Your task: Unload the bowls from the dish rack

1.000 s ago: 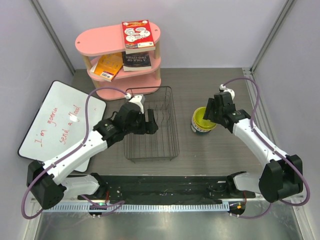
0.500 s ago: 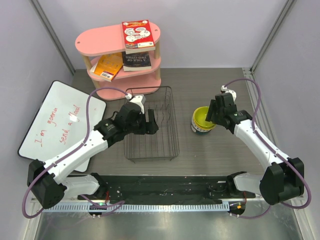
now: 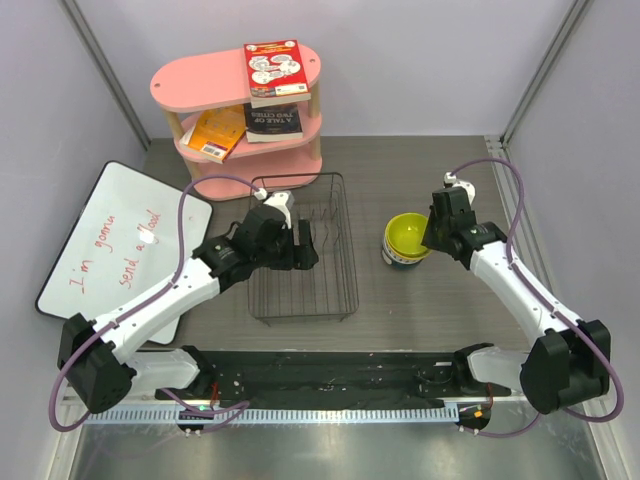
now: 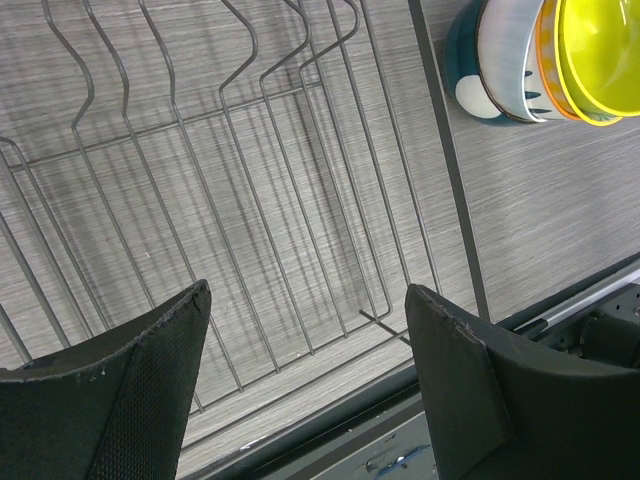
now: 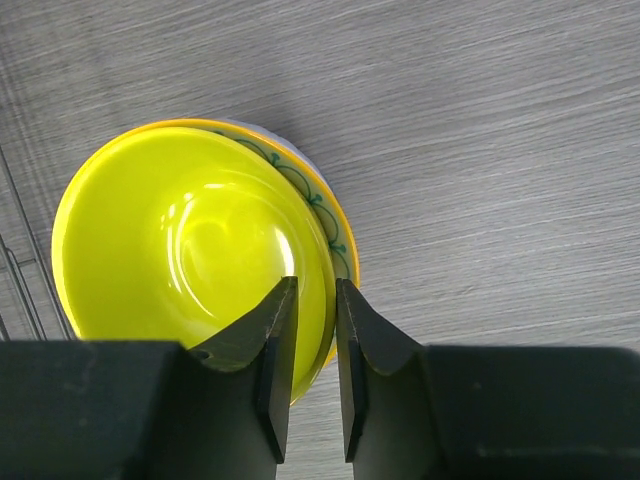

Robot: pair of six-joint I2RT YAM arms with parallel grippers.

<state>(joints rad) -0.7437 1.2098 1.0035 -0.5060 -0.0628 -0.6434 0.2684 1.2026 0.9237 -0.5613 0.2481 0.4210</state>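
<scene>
The stack of bowls (image 3: 405,236) sits on the desk (image 3: 400,180) right of the dish rack (image 3: 330,290), seemingly apart from it, with the shelf (image 3: 195,80) behind and the whiteboard (image 3: 110,240) at left.

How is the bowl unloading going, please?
Left pincer open over dish rack, rack looks bare. Right pincer narrow at rim of yellow-green bowl, grip unclear. Bowls stacked on table.

Bare grey wood-grain worktop (image 3: 400,170) lies open at upper right of the frame; the pink three-tier shelf (image 3: 200,80) and black wire dish rack (image 3: 330,285) crowd centre-left.
</scene>
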